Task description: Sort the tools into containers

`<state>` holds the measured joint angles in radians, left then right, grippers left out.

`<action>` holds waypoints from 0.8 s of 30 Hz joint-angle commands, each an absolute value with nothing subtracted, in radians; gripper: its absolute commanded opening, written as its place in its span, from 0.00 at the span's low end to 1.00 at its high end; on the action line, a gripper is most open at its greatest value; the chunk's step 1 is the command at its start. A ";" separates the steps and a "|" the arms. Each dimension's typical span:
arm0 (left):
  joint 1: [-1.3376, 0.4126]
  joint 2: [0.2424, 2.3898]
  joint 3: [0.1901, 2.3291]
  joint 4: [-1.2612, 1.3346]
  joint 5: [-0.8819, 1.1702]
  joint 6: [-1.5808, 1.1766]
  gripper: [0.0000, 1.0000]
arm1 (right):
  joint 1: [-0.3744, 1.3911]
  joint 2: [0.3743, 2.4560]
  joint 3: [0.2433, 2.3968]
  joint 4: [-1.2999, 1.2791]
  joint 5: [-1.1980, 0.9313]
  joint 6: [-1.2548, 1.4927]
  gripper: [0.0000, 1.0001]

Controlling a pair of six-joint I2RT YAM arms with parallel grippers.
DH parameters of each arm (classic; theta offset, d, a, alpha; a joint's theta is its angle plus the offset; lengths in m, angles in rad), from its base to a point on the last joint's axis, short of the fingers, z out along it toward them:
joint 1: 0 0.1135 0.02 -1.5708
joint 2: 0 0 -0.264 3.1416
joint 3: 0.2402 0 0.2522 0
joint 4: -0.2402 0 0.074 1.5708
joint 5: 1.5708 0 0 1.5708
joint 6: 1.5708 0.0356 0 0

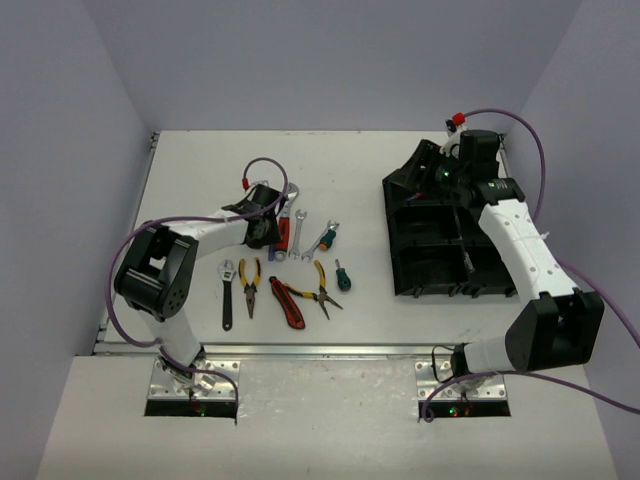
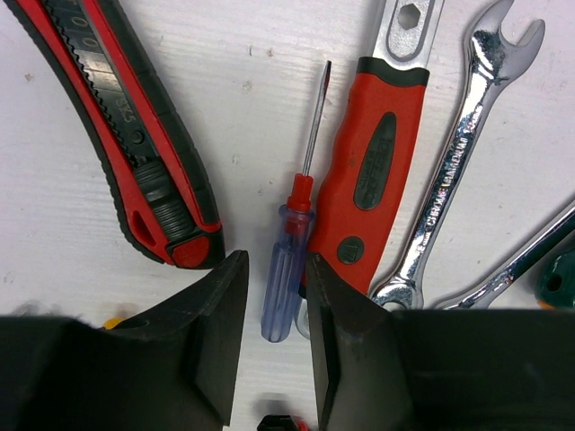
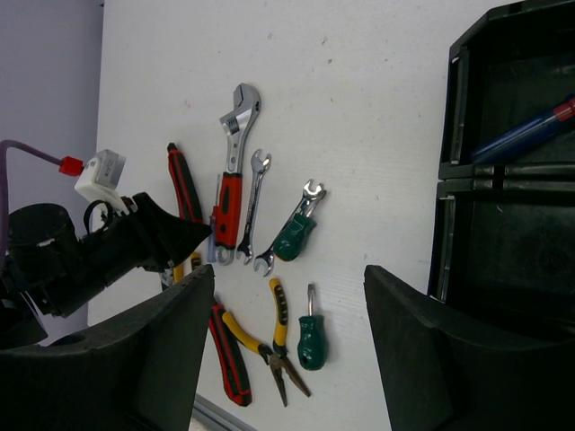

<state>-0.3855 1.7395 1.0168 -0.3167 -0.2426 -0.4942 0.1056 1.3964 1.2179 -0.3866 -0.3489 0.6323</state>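
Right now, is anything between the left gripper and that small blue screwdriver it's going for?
Nothing visible. The blue screwdriver has its handle lying between the open fingers of the left gripper. It is crowded, though: the red-handled wrench lies close beside one finger, and the red utility knife ends just beside the other.

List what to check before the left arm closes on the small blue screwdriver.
1. The left gripper straddles the blue screwdriver handle: ok.
2. Its jaws stand open: ok.
3. The red-handled wrench is clear of the grip: not ok, its handle end sits against one finger.
4. The red utility knife is clear of the grip: ok.
5. The right gripper is open and empty, near the tray: ok.
6. Fingertips low enough to grip: cannot tell.
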 commanded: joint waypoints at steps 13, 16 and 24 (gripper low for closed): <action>-0.379 1.876 1.009 -0.259 -0.212 -0.480 0.18 | 0.137 1.412 1.248 -0.335 -0.390 0.634 0.66; -0.379 1.858 1.005 -0.260 -0.221 -0.483 0.23 | 0.147 1.421 1.252 -0.336 -0.390 0.632 0.66; -0.376 1.835 1.003 -0.291 -0.296 -0.497 0.26 | 0.164 1.430 1.262 -0.334 -0.392 0.634 0.66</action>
<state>-0.3855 1.7794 1.0313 -0.3080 -0.2309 -0.4779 0.1542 1.4232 1.2179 -0.3791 -0.3763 0.6327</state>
